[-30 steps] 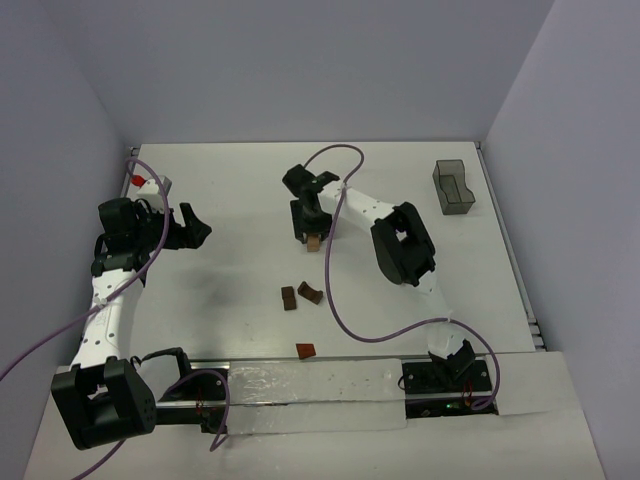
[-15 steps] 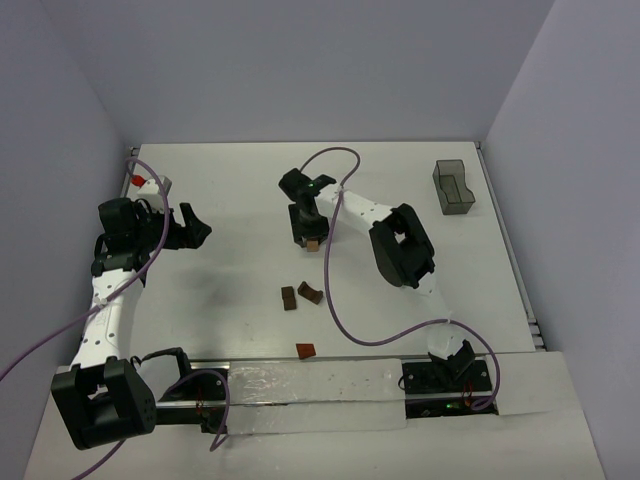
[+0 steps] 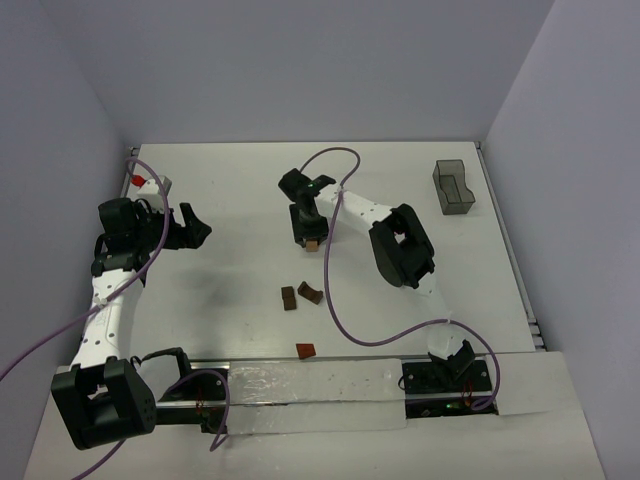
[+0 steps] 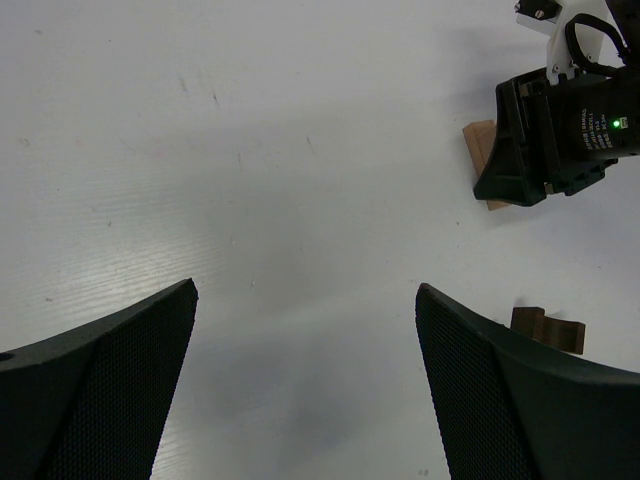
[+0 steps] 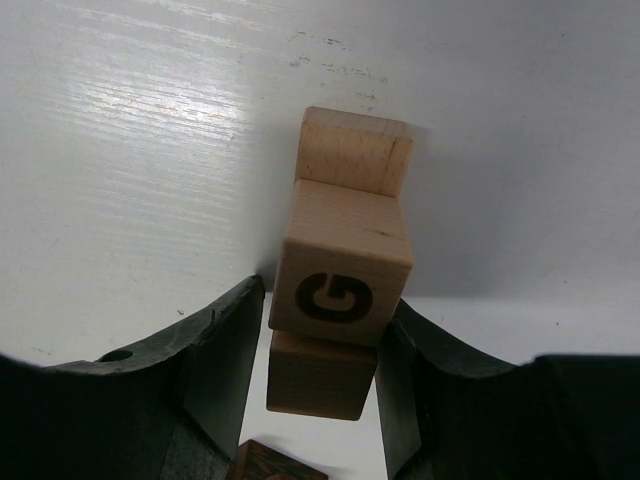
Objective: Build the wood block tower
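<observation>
The wood block tower (image 3: 313,243) stands about mid-desk, a little nearer the far edge than the near one. My right wrist view shows it as a light tan G cube on a longer light tan block, and the G cube (image 5: 345,270) is turned slightly askew. My right gripper (image 5: 322,305) brackets that cube with a pad close against each side, though I cannot tell whether they press it. Toward the near edge lie a dark brown block (image 3: 289,298) and a second dark brown block (image 3: 310,292) just beside it. A reddish-brown block (image 3: 305,350) lies close to that edge. Left of the tower the desk (image 3: 240,200) runs bare to my left gripper (image 3: 195,228), whose jaws are spread wide and hold nothing, near the left edge. A grey bin (image 3: 453,187) sits by the far right corner, well apart.
</observation>
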You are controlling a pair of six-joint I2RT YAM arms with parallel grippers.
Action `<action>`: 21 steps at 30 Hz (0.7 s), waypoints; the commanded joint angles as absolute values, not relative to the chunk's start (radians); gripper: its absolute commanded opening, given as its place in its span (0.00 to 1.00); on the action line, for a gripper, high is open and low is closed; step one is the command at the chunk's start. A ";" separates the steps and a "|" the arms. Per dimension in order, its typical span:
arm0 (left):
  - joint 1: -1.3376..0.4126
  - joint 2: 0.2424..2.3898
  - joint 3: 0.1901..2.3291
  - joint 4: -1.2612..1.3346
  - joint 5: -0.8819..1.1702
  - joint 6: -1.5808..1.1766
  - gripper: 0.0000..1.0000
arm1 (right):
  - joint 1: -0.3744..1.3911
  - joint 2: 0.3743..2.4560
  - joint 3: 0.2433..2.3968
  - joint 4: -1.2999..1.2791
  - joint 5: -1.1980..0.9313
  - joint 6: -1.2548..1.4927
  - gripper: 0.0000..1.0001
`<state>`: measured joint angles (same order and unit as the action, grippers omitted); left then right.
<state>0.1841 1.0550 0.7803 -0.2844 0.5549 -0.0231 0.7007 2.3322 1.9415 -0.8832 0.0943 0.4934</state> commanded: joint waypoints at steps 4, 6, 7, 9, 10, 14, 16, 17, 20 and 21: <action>0.189 1.039 0.785 -0.250 0.557 -0.026 0.96 | 0.712 2.350 1.917 -0.894 0.081 0.511 0.56; 0.189 1.039 0.785 -0.250 0.558 -0.026 0.96 | 0.709 2.345 1.913 -0.894 0.080 0.511 0.59; 0.189 1.039 0.784 -0.249 0.558 -0.027 0.96 | 0.708 2.342 1.910 -0.892 0.081 0.510 0.63; 0.189 1.038 0.785 -0.249 0.558 -0.028 0.96 | 0.706 2.336 1.905 -0.890 0.080 0.511 0.67; 0.189 1.037 0.784 -0.249 0.558 -0.028 0.96 | 0.705 2.334 1.902 -0.891 0.080 0.510 0.68; 0.189 1.037 0.784 -0.249 0.559 -0.027 0.96 | 0.705 2.324 1.898 -0.888 0.080 0.504 0.74; 0.189 1.039 0.785 -0.250 0.560 -0.026 0.96 | 0.704 2.315 1.901 -0.888 0.082 0.499 0.85; 0.189 1.039 0.785 -0.251 0.559 -0.026 0.96 | 0.704 2.309 1.903 -0.888 0.085 0.500 0.88; 0.189 1.039 0.785 -0.249 0.558 -0.028 0.97 | 0.706 2.287 1.894 -0.886 0.104 0.509 1.00; 0.190 1.040 0.784 -0.249 0.558 -0.029 0.97 | 0.706 2.274 1.887 -0.884 0.109 0.512 1.00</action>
<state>0.1841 1.0549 0.7803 -0.2844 0.5549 -0.0231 0.7025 2.3197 1.9274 -0.8752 0.0881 0.4988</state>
